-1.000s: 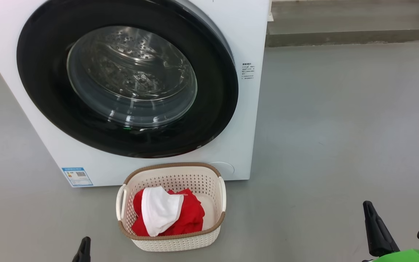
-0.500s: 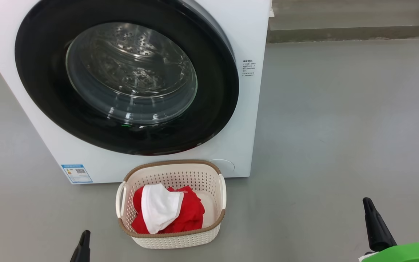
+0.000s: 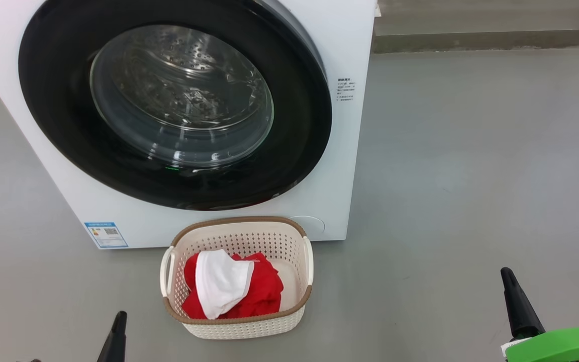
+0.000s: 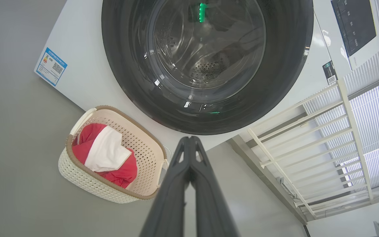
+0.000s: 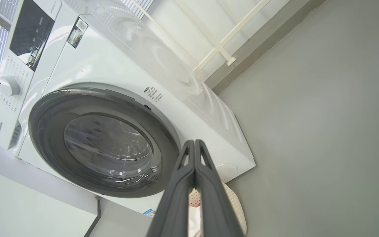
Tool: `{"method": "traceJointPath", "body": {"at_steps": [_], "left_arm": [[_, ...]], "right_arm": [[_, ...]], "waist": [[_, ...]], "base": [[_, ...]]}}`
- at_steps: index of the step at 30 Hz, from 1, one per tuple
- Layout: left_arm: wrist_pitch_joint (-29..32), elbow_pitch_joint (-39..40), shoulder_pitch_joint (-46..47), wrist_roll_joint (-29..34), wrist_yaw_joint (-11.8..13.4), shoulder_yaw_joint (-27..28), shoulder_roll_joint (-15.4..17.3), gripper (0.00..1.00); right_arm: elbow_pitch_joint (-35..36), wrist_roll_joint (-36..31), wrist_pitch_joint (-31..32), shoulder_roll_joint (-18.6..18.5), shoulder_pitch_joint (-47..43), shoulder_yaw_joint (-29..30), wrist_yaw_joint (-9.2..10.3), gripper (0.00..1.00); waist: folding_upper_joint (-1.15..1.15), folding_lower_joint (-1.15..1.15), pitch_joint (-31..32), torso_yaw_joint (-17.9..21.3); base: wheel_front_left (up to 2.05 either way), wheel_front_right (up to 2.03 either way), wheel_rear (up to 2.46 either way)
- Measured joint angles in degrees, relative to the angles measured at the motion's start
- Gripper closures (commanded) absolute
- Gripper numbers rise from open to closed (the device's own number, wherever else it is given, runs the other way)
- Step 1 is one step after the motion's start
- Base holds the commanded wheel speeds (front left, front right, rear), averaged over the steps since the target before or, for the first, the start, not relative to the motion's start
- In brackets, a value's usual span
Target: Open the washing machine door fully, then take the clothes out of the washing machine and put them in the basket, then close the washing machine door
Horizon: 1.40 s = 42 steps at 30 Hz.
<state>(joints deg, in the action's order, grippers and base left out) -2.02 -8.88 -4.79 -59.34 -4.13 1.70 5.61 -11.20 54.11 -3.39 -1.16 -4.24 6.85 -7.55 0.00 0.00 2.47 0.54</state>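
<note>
Left gripper (image 3: pixel 118 322) lower left, right gripper (image 3: pixel 509 279) lower right; both point up-frame, fingers pressed together. Clothes (image 3: pixel 229 286) in basket (image 3: pixel 242 327), bottom centre. Washing machine door (image 3: pixel 299 151) closed, upper left.

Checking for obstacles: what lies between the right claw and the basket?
The stretch is bare: just grey floor between the right claw and the basket, as the head view shows.

The washing machine door (image 3: pixel 299 151) is rimmed in glossy black around clear glass; the basket (image 3: pixel 239 327) is moulded in perforated matt plastic; the clothes (image 3: pixel 219 281) are seen as soft cloth.
</note>
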Motion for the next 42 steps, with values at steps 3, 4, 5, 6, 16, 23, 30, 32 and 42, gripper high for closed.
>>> {"method": "traceJointPath", "body": {"at_steps": [3, 4, 5, 6, 16, 23, 30, 32, 42], "left_arm": [[0.44, -0.29, 0.55, -1.79, -0.02, 0.10, -0.19, 1.00], [0.49, -0.38, 0.56, -2.41, -0.03, 0.14, -0.22, 1.00], [0.53, -0.53, 0.57, -2.92, -0.03, 0.21, -0.25, 1.00], [0.82, -0.65, 0.59, -3.39, -0.04, 0.29, -0.31, 1.00], [2.52, -1.90, 2.16, -9.58, -0.54, 0.80, -1.00, 1.00], [3.45, -2.66, 3.36, -13.49, -1.03, 1.19, -1.22, 1.00], [4.44, -3.34, 4.19, -17.33, -1.45, 1.53, -1.68, 1.00], [4.65, -3.63, 4.67, -18.25, -1.46, 1.65, -1.82, 1.00], [6.04, -4.67, 6.10, -24.03, -2.02, 2.05, -2.56, 1.00]], "right_arm": [[-0.21, 1.72, 0.60, -0.03, 0.09, 0.04, 0.00, 1.00], [-0.25, 2.59, 0.93, -0.05, 0.17, 0.05, 0.00, 1.00], [-0.35, 3.27, 0.98, -0.05, 0.28, 0.05, 0.00, 1.00], [-0.47, 3.77, 1.10, -0.05, 0.53, 0.07, 0.01, 1.00], [-1.25, 10.91, 2.92, -0.15, 2.25, 0.15, 0.01, 1.00], [-1.78, 15.14, 4.00, -0.31, 3.00, 0.21, 0.01, 1.00], [-2.22, 19.76, 5.27, -0.36, 3.66, 0.27, 0.01, 1.00], [-2.47, 21.29, 5.50, -0.36, 3.99, 0.31, 0.02, 1.00], [-3.20, 27.78, 7.04, -0.58, 5.63, 0.42, 0.02, 1.00]], "waist": [[0.00, 0.00, -0.14, -0.03], [0.00, 0.00, -0.18, -0.04], [0.00, 0.00, -0.23, -0.05], [0.00, 0.00, -0.27, -0.05], [0.00, 0.00, -0.78, -0.16], [0.00, 0.00, -1.10, -0.22], [0.00, 0.00, -1.42, -0.29], [0.00, 0.00, -1.52, -0.31], [0.00, 0.00, -1.98, -0.40]], "base": [[0.00, 0.00, 0.00], [0.00, 0.00, 0.00], [0.00, 0.00, 0.00], [0.00, 0.00, 0.00], [0.00, 0.00, 0.00], [0.00, 0.00, 0.00], [0.00, 0.00, 0.00], [0.00, 0.00, 0.00], [0.00, 0.00, 0.00]]}}
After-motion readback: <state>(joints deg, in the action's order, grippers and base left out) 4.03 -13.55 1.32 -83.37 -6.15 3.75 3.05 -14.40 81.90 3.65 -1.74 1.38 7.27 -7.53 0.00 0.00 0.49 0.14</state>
